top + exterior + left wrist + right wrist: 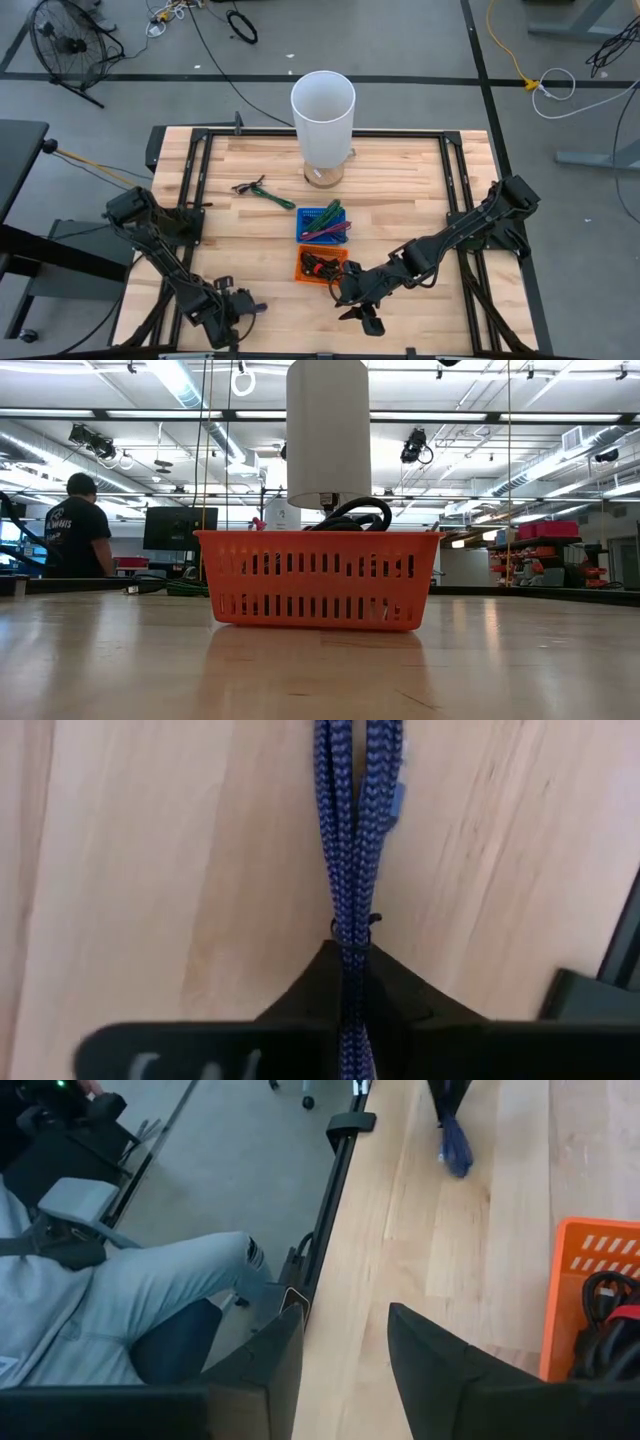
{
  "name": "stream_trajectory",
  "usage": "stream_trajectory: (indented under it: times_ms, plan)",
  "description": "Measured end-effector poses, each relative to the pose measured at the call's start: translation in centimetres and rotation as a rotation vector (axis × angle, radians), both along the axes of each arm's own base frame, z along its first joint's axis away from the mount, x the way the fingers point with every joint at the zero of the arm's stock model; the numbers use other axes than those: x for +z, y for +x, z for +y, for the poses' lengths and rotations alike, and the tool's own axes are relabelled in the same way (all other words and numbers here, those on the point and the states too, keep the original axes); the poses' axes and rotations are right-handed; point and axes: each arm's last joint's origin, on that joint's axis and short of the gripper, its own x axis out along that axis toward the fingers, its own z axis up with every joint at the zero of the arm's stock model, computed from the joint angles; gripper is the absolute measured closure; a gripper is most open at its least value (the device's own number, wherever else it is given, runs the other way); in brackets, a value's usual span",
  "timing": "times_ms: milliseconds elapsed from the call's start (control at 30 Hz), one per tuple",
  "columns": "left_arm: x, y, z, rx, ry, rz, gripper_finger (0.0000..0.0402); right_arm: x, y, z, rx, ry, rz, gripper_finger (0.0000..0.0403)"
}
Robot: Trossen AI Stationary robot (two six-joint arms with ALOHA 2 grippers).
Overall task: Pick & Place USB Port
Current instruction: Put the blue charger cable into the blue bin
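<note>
Gripping a blue braided cable [350, 830] between its closed fingers, the left end effector [243, 309] sits low at the near edge of the surface [400, 190], and the cable sticks out to the right from it over the wood. The right end effector [362, 316] hovers with its fingers [440, 1370] spread apart and empty, just beside the orange basket [320, 266], which holds black cables [605, 1330]. Beyond this basket from the right end effector stand a blue basket [324, 224] and a white cylinder [323, 118].
</note>
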Motion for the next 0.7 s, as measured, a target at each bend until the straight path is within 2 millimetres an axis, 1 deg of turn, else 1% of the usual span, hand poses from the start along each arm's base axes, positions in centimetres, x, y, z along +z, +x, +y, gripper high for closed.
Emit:
stream_trajectory:
  times_ms: [33, 167, 233, 367, 500, 600, 700]
  plan:
    - [0.0, 0.0, 0.0, 0.002, 0.000, -0.006, 0.0381, 0.0, 0.0, 0.0, 0.000, 0.000, 0.000, 0.0257]
    - [0.4, 0.2, -0.2, 0.001, 0.025, -0.034, 0.0382, 0.0, 0.0, 0.0, 0.000, -0.001, 0.002, 0.0257]
    - [0.8, 0.7, -0.2, -0.006, 0.042, -0.027, 0.0383, 0.0, 0.0, 0.0, 0.000, -0.002, 0.003, 0.0257]
    - [2.3, 1.9, 0.1, -0.014, 0.130, -0.048, 0.0383, -0.1, -0.1, 0.0, 0.001, -0.007, 0.013, 0.0257]
    - [4.0, 3.6, 1.5, 0.010, 0.293, -0.098, 0.0383, -0.2, -0.1, -0.1, 0.001, -0.011, 0.019, 0.0257]
    - [5.1, 5.3, 3.1, 0.030, 0.403, -0.171, 0.0383, -0.2, -0.1, -0.1, 0.003, -0.010, 0.022, 0.0257]
    - [6.2, 7.2, 5.1, 0.072, 0.438, -0.224, 0.0383, -0.2, -0.1, -0.1, 0.003, -0.010, 0.022, 0.0257]
